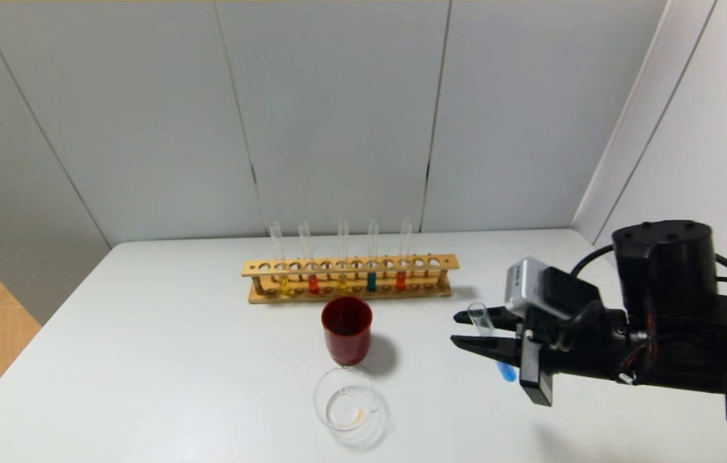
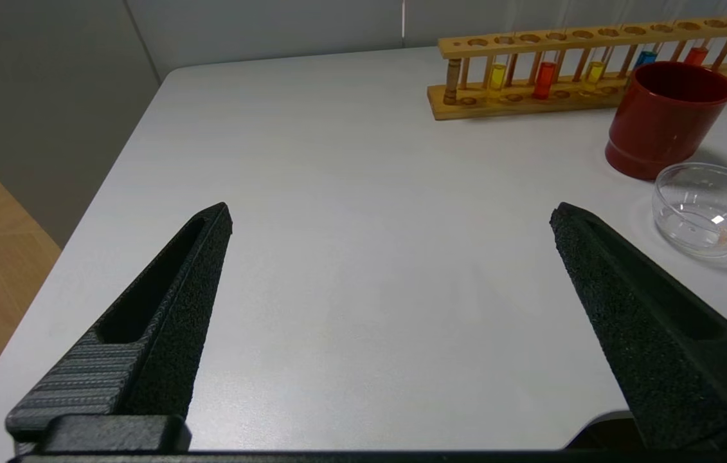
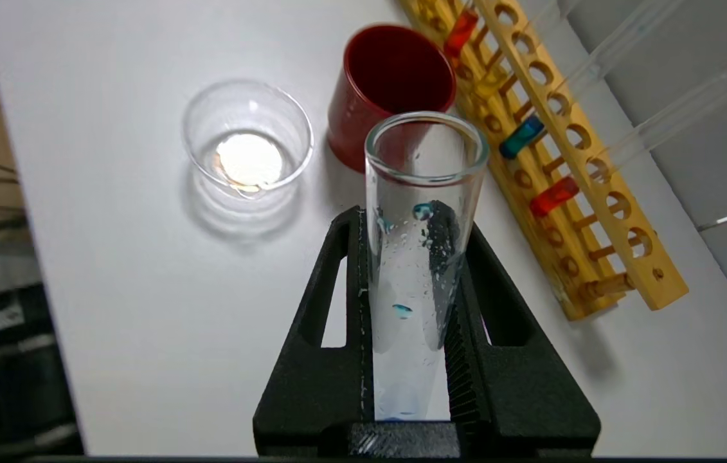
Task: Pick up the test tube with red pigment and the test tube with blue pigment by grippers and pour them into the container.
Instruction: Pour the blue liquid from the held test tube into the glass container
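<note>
Blue liquid sits in the rounded bottom of the slim clear glass test tube with blue pigment [image 1: 490, 341] that my right end effector [image 1: 474, 329] is clamped on, its black fingers [image 3: 485, 334] pressed against the glass on both sides; the tube is off the worktop, tilted only a little, its open mouth uppermost, well to the right of the tall opaque dark red cup [image 1: 346, 330]. Droplets cling inside the glass, but the blue is unpoured as far as I can judge. My target, the small low clear glass beaker [image 1: 347, 404], stands just in front of the red cup, near it, and holds at most a faint orange trace on its floor; I cannot tell whether that is pigment. Behind the red cup the long wooden test tube rack [image 1: 350, 278] holds five tubes, among them the slim glass test tube with red pigment [image 1: 312, 265], a second red one, two yellow and a darker teal one. My left end effector [image 2: 389, 218] hangs over bare worktop well to the left of the red cup, fingers spread wide and holding nothing. So I judge the blue pickup done; carrying it over the beaker, tipping it, and the whole red tube part remain.
</note>
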Available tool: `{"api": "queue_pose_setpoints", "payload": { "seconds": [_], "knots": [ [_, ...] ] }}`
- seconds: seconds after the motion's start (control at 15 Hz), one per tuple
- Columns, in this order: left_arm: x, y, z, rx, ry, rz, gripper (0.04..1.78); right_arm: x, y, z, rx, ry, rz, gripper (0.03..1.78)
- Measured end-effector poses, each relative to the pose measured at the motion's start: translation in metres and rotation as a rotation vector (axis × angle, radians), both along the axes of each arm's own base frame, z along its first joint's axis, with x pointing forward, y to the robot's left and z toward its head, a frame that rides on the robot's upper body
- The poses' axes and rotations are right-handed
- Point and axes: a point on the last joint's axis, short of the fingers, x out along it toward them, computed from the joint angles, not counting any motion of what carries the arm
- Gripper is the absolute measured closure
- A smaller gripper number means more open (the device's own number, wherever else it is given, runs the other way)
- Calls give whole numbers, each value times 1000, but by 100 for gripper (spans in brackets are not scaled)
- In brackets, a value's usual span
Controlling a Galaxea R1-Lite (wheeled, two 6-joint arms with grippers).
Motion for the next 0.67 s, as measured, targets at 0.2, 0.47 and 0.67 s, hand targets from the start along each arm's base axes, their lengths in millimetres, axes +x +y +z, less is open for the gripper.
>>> {"api": "queue_pose_setpoints", "payload": {
  "seconds": [0.2, 0.47, 0.67],
  "knots": [
    [0, 0, 0, 0, 0, 0, 7, 15, 26, -10, -74, -35, -8, 142],
    [0, 0, 0, 0, 0, 0, 7, 29, 59, -20, -113, -49, 14, 142],
    [0, 0, 0, 1, 0, 0, 7, 37, 69, -35, -204, -103, 36, 142]
  ]
}}
